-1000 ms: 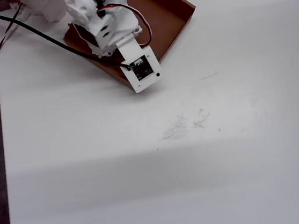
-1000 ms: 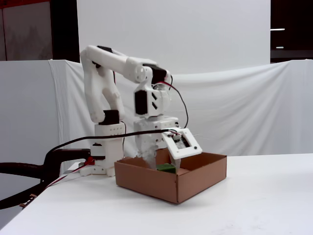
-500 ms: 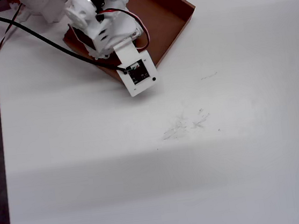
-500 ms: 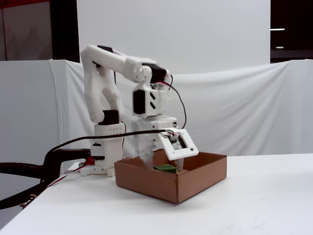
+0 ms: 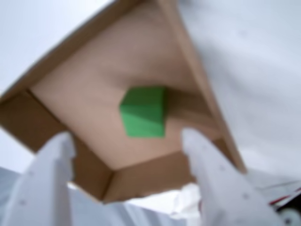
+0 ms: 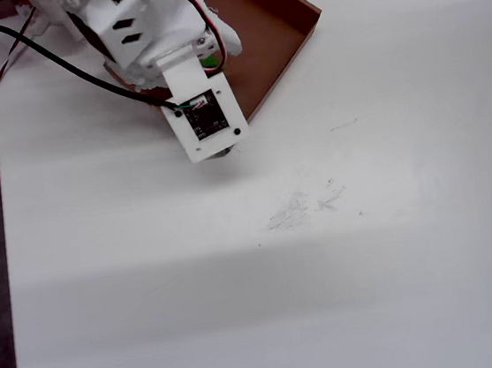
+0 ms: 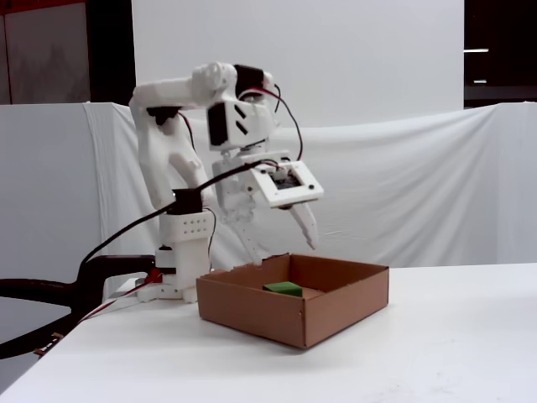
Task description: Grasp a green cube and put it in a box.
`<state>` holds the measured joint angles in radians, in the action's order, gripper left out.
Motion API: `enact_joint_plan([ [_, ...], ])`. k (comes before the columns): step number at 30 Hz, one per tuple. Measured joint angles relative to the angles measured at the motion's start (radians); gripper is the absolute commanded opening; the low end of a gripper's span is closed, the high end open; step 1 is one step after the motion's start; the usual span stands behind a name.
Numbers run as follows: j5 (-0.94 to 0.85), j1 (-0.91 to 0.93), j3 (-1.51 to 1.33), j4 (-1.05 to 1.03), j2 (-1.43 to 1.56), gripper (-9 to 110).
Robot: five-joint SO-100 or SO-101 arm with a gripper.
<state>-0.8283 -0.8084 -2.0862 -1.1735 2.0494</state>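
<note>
green cube (image 5: 143, 112) on box (image 7: 331, 312) floor, below open end effector (image 5: 129, 141)

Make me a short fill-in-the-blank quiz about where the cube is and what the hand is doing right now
1. The green cube lies on the floor of the ____.
2. The hand hangs above the box with its fingers ____.
3. In the wrist view the cube shows between the two ____ fingers.
4. The box sits on a ____ table.

Missing words: box; open; white; white
</note>
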Motion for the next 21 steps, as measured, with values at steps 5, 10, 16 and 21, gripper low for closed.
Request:
enact_joint_plan([
  [5, -0.002, 0.083, 0.02, -0.011, 0.094, 30],
  [10, -0.044, 0.236, 0.048, -0.063, 0.23, 30],
  [16, -0.095, 0.451, -0.091, 0.014, 0.387, 18],
  [21, -0.098, 0.618, -0.371, 0.172, 0.606, 12],
])
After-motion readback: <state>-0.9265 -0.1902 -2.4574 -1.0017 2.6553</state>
